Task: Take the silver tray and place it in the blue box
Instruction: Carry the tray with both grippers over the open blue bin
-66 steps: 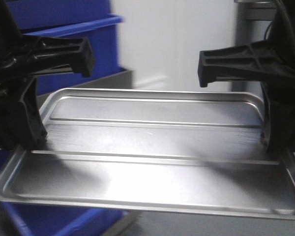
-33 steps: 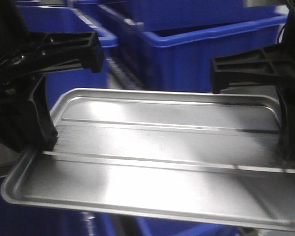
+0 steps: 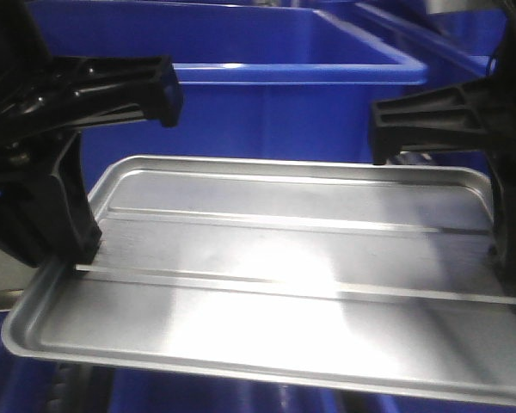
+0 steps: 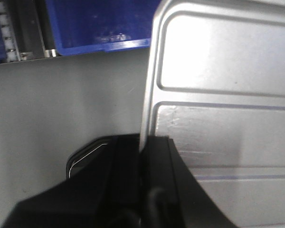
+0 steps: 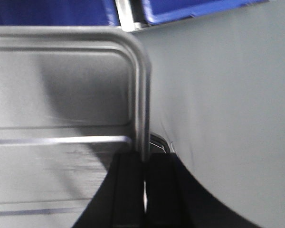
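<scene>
The silver tray [image 3: 275,275] hangs level in the air, held by its two short ends. My left gripper [image 3: 79,255] is shut on the tray's left rim, and my right gripper [image 3: 502,258] is shut on the right rim. In the left wrist view the jaws [image 4: 142,148] pinch the thin edge of the tray [image 4: 223,95]. In the right wrist view the right gripper [image 5: 143,159] clamps the rim of the tray [image 5: 61,90] the same way. The blue box [image 3: 267,112] stands just behind and above the tray's far edge, its inside partly visible.
More blue crates [image 3: 451,43] show at the back right. Blue plastic [image 3: 198,396] also shows under the tray's near edge. A grey flat surface [image 4: 61,104] lies below the tray in both wrist views, with a metal rail [image 4: 23,33] beside a blue crate [image 4: 95,23].
The background has slid sideways: a white wall, then several crates, and now one wide blue box behind the tray. Both grippers keep their hold on the tray.
</scene>
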Robot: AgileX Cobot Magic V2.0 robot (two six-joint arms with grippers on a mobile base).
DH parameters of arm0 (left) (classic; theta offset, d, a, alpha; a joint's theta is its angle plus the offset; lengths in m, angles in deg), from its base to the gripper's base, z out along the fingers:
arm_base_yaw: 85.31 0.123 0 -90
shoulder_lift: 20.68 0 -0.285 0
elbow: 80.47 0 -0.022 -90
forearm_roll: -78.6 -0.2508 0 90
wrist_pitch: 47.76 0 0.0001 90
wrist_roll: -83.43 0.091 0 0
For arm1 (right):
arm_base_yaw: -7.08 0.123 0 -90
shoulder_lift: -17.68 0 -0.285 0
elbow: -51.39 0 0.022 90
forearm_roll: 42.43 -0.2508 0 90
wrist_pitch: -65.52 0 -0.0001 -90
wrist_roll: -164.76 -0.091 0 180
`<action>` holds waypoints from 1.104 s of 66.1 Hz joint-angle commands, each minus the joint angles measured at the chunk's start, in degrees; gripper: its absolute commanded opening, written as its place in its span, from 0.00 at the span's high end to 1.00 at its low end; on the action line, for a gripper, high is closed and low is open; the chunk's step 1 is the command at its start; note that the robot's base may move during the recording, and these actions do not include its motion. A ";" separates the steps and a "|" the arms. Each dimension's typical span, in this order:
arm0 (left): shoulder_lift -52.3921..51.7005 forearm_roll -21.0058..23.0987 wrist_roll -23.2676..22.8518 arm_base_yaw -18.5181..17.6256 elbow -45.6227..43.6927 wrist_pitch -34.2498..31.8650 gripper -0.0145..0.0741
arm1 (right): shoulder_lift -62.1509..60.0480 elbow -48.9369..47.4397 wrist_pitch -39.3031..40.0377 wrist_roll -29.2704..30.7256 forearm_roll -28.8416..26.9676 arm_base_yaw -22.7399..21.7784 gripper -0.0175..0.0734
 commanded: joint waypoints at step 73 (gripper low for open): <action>-1.59 -3.25 -0.62 0.09 -1.33 3.16 0.95 | -1.57 -1.12 -11.00 0.10 3.86 -0.32 0.75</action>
